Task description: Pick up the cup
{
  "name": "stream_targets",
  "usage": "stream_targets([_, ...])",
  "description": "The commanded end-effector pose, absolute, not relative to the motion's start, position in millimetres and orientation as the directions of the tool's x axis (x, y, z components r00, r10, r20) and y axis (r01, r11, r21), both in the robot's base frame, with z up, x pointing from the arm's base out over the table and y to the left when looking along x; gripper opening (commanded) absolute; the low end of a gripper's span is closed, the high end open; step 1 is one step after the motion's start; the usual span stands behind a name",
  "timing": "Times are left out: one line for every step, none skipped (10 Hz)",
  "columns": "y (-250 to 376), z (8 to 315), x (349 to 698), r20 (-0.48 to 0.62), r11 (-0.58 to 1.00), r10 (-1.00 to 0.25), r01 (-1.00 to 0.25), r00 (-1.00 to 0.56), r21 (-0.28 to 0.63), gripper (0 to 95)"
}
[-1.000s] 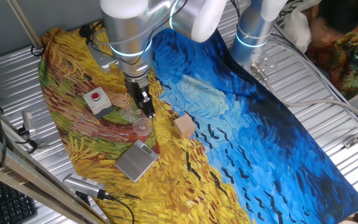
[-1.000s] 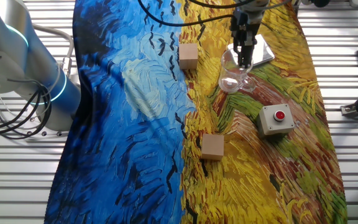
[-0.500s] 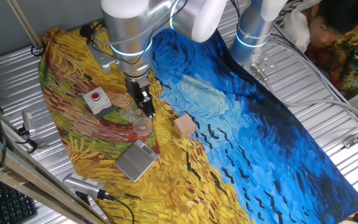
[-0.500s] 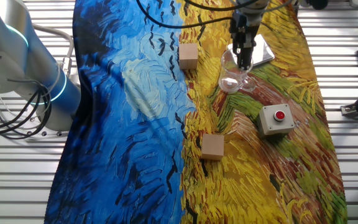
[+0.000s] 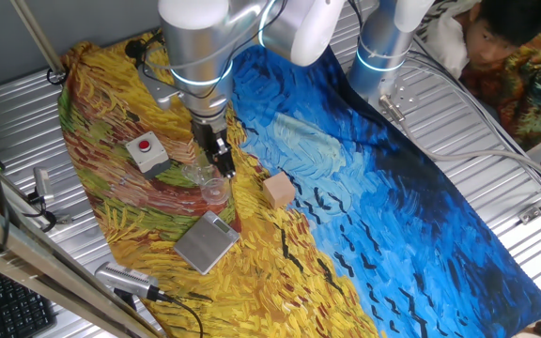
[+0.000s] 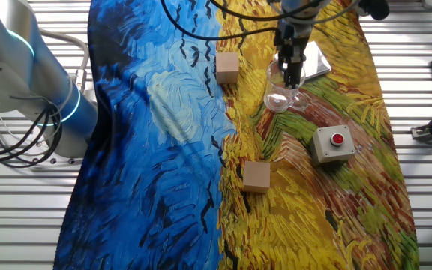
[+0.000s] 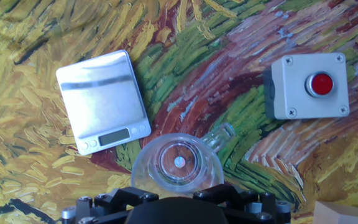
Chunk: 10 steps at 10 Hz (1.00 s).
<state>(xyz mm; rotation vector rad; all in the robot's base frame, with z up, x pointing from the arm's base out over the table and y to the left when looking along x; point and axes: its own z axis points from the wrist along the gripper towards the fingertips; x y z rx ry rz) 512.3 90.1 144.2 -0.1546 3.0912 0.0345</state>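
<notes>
Hand (image 6: 290, 75) above cup (image 7: 176, 164) rim

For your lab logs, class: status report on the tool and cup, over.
Tool above the cup's rim, jaw state unclear. Cup upright on the cloth, seemingly not lifted. Scale and button box stand clear.

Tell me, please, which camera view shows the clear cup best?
The hand view: the cup fills the lower centre, seen straight down into its round rim and base. In one fixed view it is a small, faint shape below the gripper; in the other fixed view the fingers partly cover it.
</notes>
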Motion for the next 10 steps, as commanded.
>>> stream_targets([90, 143, 513, -0.046, 0.995, -0.101, -0.102, -0.994, 0.019, 95.0])
stream_targets([90, 142, 514, -0.046, 0.994, -0.103, -0.104, -0.994, 0.019, 95.0])
stream_targets([90, 142, 514, -0.046, 0.994, -0.103, -0.104, -0.994, 0.020, 95.0])
stream_targets([89, 139, 515, -0.047, 0.994, -0.106, -0.107, -0.993, 0.019, 95.0])
stream_targets([89, 138, 515, -0.047, 0.994, -0.105, -0.106, -0.993, 0.019, 95.0])
stream_targets([90, 137, 516, -0.047, 0.994, -0.105, -0.106, -0.993, 0.018, 95.0])
stream_targets([91, 136, 516, -0.048, 0.994, -0.104, -0.105, -0.993, 0.018, 95.0])
stream_targets([92, 135, 516, -0.048, 0.994, -0.103, -0.104, -0.993, 0.018, 95.0])
stream_targets([94, 133, 517, -0.048, 0.994, -0.103, -0.104, -0.994, 0.017, 95.0])
stream_targets([95, 133, 517, -0.049, 0.994, -0.105, -0.106, -0.993, 0.015, 95.0])
